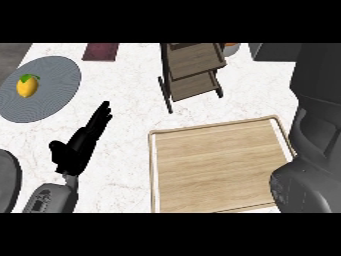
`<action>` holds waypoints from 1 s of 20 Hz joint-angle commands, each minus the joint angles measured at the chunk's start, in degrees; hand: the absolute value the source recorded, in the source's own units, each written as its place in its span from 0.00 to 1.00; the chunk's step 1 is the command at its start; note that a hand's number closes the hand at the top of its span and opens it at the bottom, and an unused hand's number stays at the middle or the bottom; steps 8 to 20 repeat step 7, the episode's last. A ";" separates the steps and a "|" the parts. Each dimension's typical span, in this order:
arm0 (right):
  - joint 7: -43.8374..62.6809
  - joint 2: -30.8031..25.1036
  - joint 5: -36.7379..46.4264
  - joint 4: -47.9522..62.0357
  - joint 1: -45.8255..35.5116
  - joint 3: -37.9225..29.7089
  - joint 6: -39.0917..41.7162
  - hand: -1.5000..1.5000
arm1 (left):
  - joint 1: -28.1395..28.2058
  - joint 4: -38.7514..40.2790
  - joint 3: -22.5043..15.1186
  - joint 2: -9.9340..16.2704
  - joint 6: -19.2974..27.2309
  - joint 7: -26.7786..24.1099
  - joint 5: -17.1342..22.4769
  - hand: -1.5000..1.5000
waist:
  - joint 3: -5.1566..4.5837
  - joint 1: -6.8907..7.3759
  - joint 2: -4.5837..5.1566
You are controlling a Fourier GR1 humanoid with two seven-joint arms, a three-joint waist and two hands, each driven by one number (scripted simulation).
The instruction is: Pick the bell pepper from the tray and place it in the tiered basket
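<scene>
The left hand (81, 142) rests with straight fingers at eight o'clock. The right hand is hidden. The tray (219, 167) shows no pepper; it might miss the tiered basket (193, 70).

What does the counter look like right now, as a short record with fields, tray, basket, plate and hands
tray: wooden tray, nothing visible on its bare surface
tiered basket: wooden tiered basket beyond the tray, near the far edge
bell pepper: not visible
plate: grey plate at far left, holding a lemon
left hand: left hand open, fingers straight, over the counter left of the tray
right hand: hidden; only the grey right forearm shows
</scene>
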 commanded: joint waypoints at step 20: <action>9.91 0.23 1.15 -20.76 0.60 10.08 17.65 0.00 | 1.10 -0.82 0.30 0.25 0.19 0.99 0.06 0.50 | 0.11 -0.52 -1.47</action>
